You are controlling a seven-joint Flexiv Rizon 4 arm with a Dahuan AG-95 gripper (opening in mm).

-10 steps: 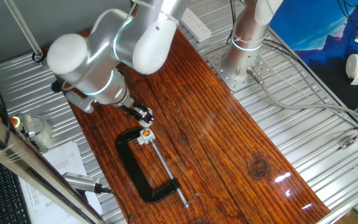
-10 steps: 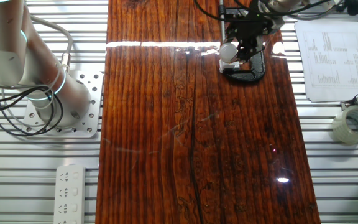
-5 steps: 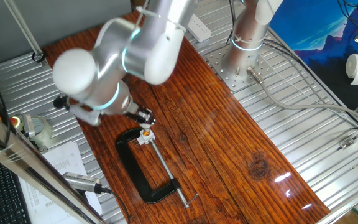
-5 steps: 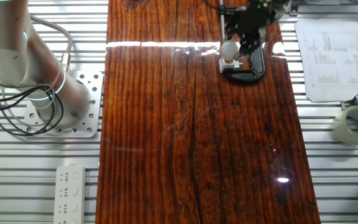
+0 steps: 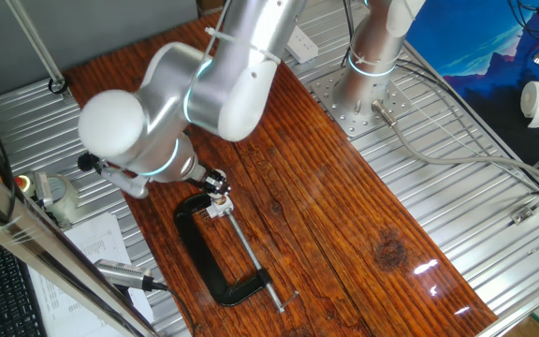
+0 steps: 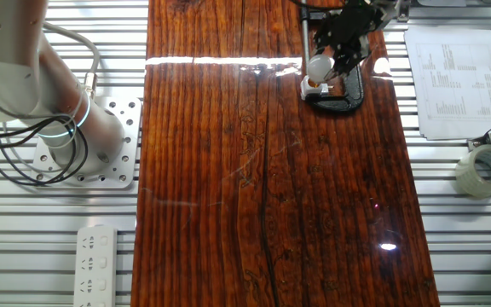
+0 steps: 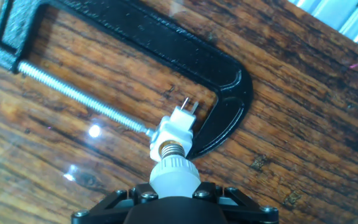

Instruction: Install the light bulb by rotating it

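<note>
A: Closest to the hand camera, what's there?

B: The gripper (image 7: 174,208), a black housing along the bottom edge. The light bulb (image 7: 174,174) sits in it with its pale head against the housing, so the fingers are clamped on the light bulb. Its silvery screw base points away from the camera.

A: And where does that base go?

B: Into the white socket block (image 7: 174,132). The threads are at the socket's mouth and partly inside; how deep they sit I cannot tell. 2 small metal prongs stick out of the block's far end.

A: What holds the block?

B: The black C-clamp (image 7: 166,46). Its threaded screw (image 7: 79,96) presses against the block, which is caught between the screw tip and the clamp's curved jaw, all lying flat on the wooden board (image 7: 303,124).

A: Farther out?

B: In the other fixed view, the bulb (image 6: 318,65) is at the board's far end under the hand. Beside the board lie a printed sheet (image 6: 454,81) and a roll of tape (image 6: 486,170); a power strip (image 6: 96,264) rests on the metal table (image 6: 58,222).
</note>
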